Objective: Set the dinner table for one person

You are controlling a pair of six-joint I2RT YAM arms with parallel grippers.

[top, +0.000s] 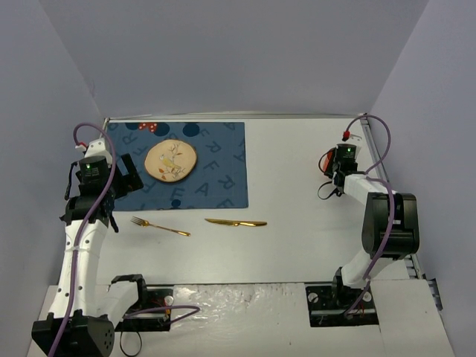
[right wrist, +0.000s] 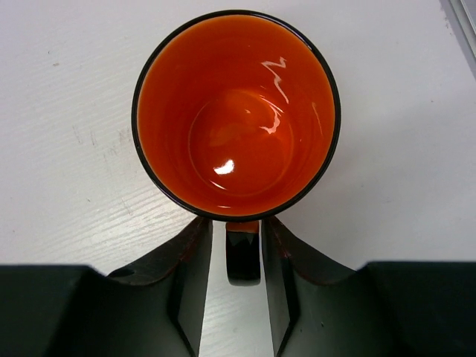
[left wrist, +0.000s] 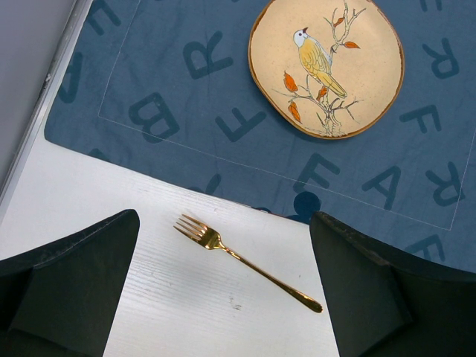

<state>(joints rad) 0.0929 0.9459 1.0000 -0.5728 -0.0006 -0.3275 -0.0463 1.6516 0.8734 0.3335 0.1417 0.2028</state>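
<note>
**A:** Where does everything sit?

**B:** The large white rectangular tabletop (top: 312, 245) fills the middle of the overhead view. A dark blue cloth placemat printed with letters (top: 216, 178) lies at its upper left. A round cream plate painted with a bird (top: 170, 160) rests on the placemat.

**A:** Cutlery?

**B:** A slim gold fork (top: 160, 227) lies on bare tabletop just below the placemat's lower left corner. A gold knife (top: 236, 222) lies to the right of it, and the two are apart.

**A:** And the arms?

**B:** The left fingers (left wrist: 74, 282) stand wide apart with nothing in them, and the fork shows between them in the wrist view. Over at the right of the overhead frame, the right fingers (right wrist: 186, 290) straddle the black handle (right wrist: 243, 256) of an upright black-rimmed mug with a glossy orange inside (right wrist: 238, 111). They are close together but not clamped: a sliver of white shows between one finger and the handle.
</note>
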